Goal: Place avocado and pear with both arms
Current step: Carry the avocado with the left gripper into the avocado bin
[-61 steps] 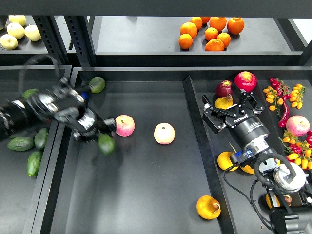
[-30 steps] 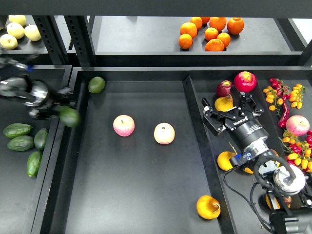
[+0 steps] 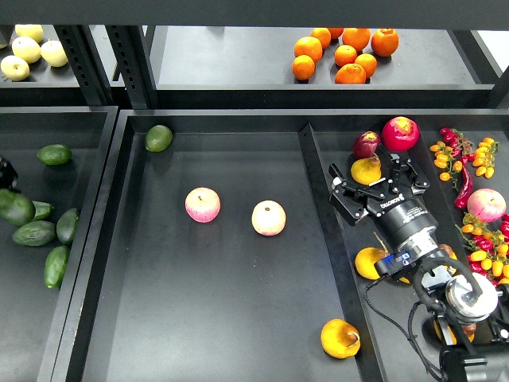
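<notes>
A dark green avocado [image 3: 14,207] hangs in my left gripper at the far left edge of the picture, partly cut off by the frame. Only a dark bit of my left gripper [image 3: 4,172] shows just above it, and its fingers cannot be made out. A yellow-orange pear [image 3: 366,169] lies in the right bin [image 3: 318,199] beside two dark red fruits. My right gripper [image 3: 370,183] is open, with its fingers on either side of this pear. A second pear [image 3: 339,338] with an orange blush lies at the front of the middle bin.
Two pink-red apples [image 3: 203,204] [image 3: 268,217] and a lighter green avocado [image 3: 158,138] lie in the middle bin. Several avocados [image 3: 54,153] lie in the left bin. Oranges [image 3: 342,49] are on the back shelf. Chillies and small tomatoes [image 3: 465,171] lie in the right bin.
My left arm has pulled back to the left with the dark avocado, out of the middle bin, and is now almost out of view. The right gripper has barely moved.
</notes>
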Robot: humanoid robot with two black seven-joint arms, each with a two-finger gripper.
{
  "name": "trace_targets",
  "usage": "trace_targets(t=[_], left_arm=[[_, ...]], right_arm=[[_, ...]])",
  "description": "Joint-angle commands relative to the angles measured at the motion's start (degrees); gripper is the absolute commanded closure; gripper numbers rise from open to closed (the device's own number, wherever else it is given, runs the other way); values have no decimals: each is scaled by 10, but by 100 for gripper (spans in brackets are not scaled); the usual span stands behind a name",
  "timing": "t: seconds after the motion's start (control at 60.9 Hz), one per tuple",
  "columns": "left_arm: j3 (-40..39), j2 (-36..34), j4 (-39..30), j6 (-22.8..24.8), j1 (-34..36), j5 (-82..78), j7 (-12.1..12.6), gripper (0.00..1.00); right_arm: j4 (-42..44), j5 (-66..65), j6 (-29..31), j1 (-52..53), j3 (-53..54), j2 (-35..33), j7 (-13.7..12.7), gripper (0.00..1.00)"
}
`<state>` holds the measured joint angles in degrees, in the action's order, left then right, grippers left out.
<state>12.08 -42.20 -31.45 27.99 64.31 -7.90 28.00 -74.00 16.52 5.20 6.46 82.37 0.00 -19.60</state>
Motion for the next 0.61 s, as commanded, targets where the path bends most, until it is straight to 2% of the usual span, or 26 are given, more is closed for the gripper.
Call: trace_targets(t=[0.0,0.591], left_arm=[[-24,1,7,0,-30,-2,0,92],[-119,31,41,0,-139,-4,0,90]], right_arm=[[0,0,0,-1,0,0,0,0],[0,0,10,-14,-5,0,0,0]])
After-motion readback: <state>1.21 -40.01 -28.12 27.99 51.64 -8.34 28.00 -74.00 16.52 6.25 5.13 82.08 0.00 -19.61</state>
